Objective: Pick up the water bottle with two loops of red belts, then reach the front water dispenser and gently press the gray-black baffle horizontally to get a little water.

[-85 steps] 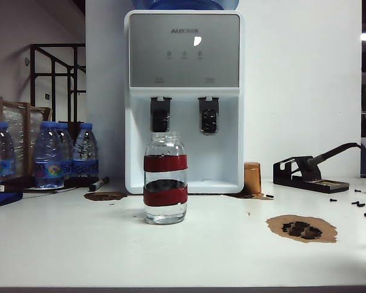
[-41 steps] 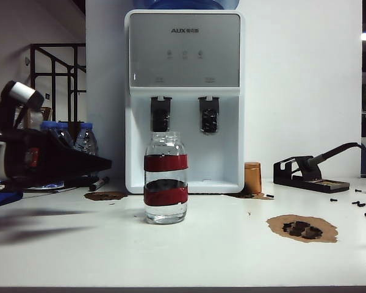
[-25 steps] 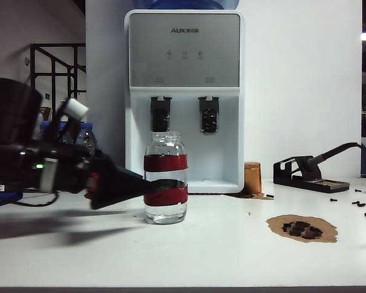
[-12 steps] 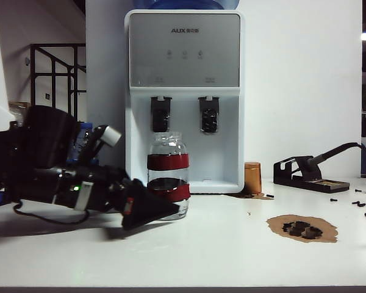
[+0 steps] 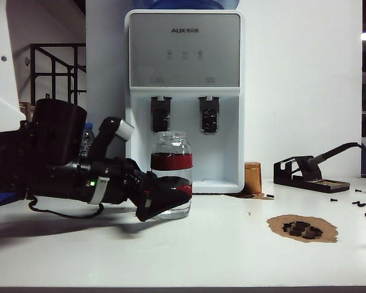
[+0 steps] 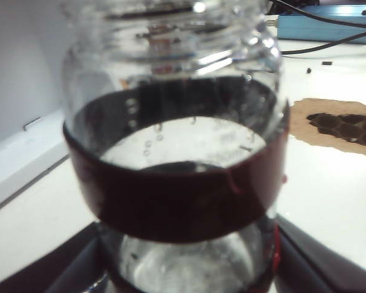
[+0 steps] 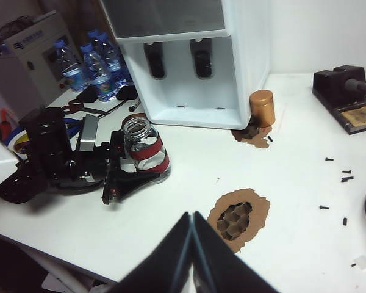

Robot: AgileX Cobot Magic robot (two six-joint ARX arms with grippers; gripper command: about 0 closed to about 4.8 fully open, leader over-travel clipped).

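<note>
Water bottle [image 5: 171, 174] upright, mouth up, betw. left claw [image 5: 165, 198] fingers, grip unclear; right claw [image 7: 192, 241] closed, empty.

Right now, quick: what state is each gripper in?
Left gripper: open, fingers on either side of the clear glass bottle with two red bands; a firm grip cannot be told.
Right gripper: shut, empty, raised above the table.

The exterior view looks level across the table [image 5: 232, 256] at the water dispenser [image 5: 184, 97], the left wrist view sits tight against the water bottle [image 6: 177, 152], and the right wrist view looks down from high at both, sharing them with the exterior view.
</note>
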